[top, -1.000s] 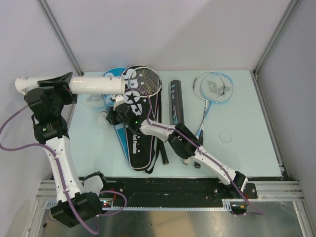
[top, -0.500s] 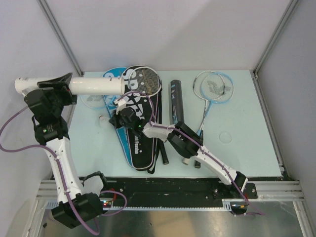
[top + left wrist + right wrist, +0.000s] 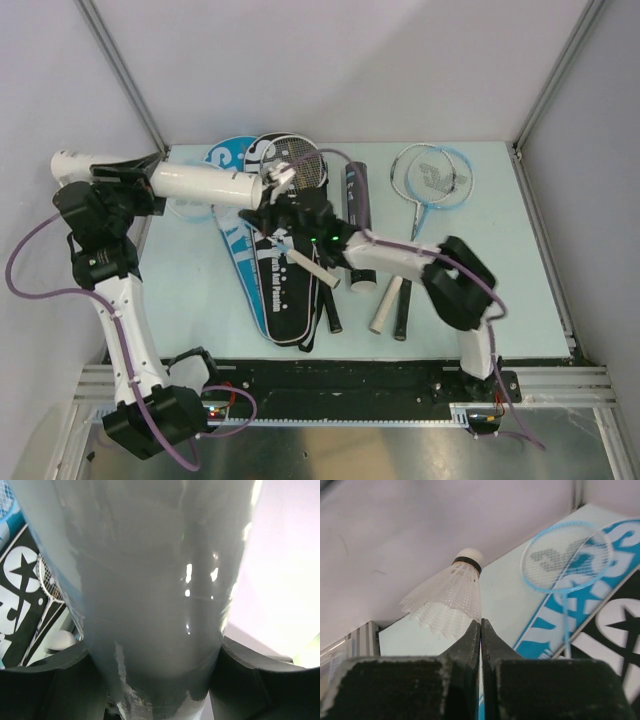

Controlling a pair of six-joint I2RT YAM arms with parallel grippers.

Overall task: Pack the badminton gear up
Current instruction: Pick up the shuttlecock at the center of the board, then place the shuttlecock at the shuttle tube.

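The right gripper (image 3: 480, 626) is clenched on a white shuttlecock (image 3: 451, 600), pinching the edge of its feathered skirt. The cork tip, ringed with a black band, points up and away. In the overhead view the shuttlecock sits just off the open mouth of the white tube (image 3: 205, 185). The left gripper (image 3: 135, 190) grasps that tube and holds it level above the desk's left side. From the left wrist, the glossy tube fills the gap between the two black fingers (image 3: 45, 680).

On the pale blue-green desk (image 3: 500, 300) lie a black racket cover (image 3: 285, 300) overlapping a blue racket cover (image 3: 222, 160), with a racket (image 3: 300, 165) on top. A black tube (image 3: 357, 205) lies beside them, and a blue-framed racket (image 3: 430, 175) further right. White walls and aluminium posts enclose the desk.

The blue cover shows large lettering starting "SP", the rest hidden. The black cover bears a black star on a white disc (image 3: 615, 630).
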